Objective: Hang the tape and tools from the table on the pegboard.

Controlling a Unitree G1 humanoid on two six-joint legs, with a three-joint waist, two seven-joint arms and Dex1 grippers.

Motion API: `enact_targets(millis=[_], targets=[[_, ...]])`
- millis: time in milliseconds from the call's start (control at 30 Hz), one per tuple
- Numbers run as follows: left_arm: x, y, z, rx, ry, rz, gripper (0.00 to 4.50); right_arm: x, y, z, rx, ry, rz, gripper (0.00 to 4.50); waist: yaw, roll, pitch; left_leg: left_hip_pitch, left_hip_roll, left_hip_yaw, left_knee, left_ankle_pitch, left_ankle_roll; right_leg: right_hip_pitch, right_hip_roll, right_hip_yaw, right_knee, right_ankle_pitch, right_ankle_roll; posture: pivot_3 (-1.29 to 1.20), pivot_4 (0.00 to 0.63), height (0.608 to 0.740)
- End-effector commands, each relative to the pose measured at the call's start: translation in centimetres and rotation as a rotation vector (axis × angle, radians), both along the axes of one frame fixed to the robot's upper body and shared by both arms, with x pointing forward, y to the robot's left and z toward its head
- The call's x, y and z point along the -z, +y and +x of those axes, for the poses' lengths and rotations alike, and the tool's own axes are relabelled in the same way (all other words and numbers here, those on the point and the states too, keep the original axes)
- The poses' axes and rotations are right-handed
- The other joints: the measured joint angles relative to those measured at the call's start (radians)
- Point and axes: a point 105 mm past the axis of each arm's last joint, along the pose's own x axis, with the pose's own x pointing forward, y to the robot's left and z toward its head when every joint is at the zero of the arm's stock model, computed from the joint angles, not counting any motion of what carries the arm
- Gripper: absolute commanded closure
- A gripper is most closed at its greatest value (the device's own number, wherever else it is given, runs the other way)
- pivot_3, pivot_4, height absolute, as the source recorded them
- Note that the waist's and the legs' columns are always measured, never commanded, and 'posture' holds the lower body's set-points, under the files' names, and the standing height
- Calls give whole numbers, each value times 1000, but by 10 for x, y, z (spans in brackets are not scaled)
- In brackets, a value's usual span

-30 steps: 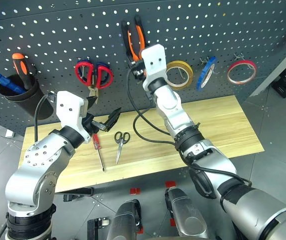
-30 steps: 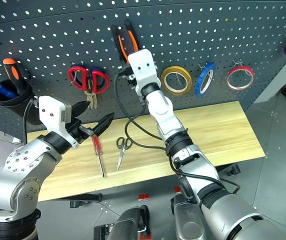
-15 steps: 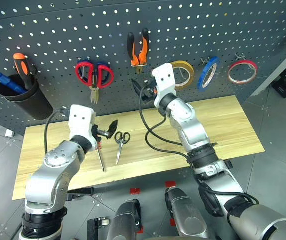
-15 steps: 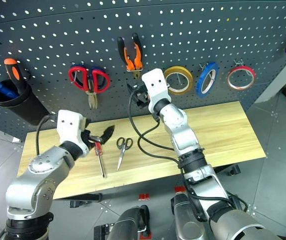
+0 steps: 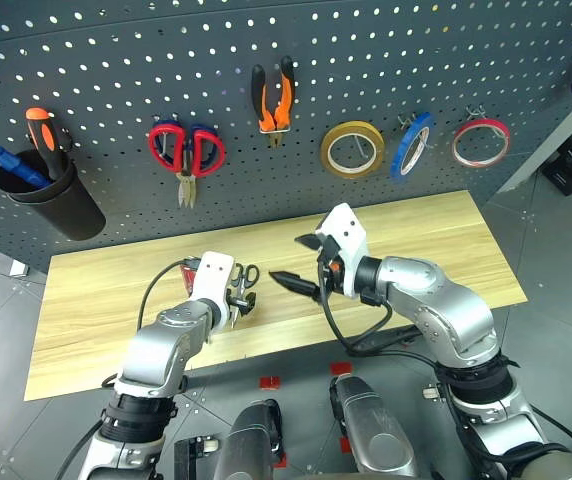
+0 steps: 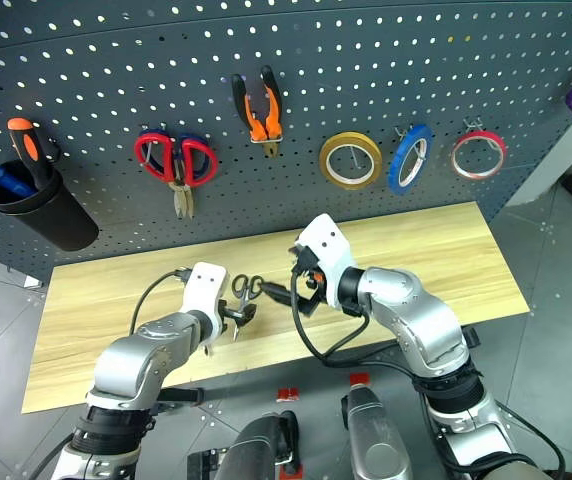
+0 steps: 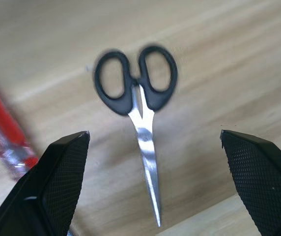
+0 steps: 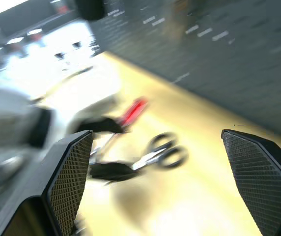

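Pick-up of the black-handled scissors (image 7: 138, 105): left pincer (image 7: 160, 184), jaws spread, straddles them on the worktop (image 5: 446, 250); next, descend and clamp. Right pincer (image 5: 301, 262), released, hovers beside the scissors.

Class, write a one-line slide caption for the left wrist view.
Open left gripper poised over the black-handled scissors lying flat on the wooden table, red-handled screwdriver beside them.
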Motion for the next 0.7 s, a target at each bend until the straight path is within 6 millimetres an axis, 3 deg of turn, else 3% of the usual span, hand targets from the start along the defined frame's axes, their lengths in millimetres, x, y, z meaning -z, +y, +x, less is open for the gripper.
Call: enact_targets(millis=[33,367,467,700], targets=[[8,4,5,-31,17,6,0,-7,4,-14,-77,-7,7,46,0,0,0,0,0,0,0,0,0,0,0,0,0,0,0,-288,310,740],[46,3,8,-111,152,-58,0,3,-3,-21,-153,3,-112,46,1,-1,0,1,0,-1,0,0,0,3,0,-1,-3,0,1,-313,310,740],[52,2,7,-104,171,-60,570,4,-7,-16,-134,4,-131,0,1,-1,0,2,0,-1,0,0,0,4,0,-1,-3,0,1,-317,309,740],[57,4,5,-95,189,-62,2696,2,-15,-6,-87,38,-126,0,1,-1,-1,4,0,-2,0,0,0,9,-1,-3,-5,0,1,-325,298,740]])
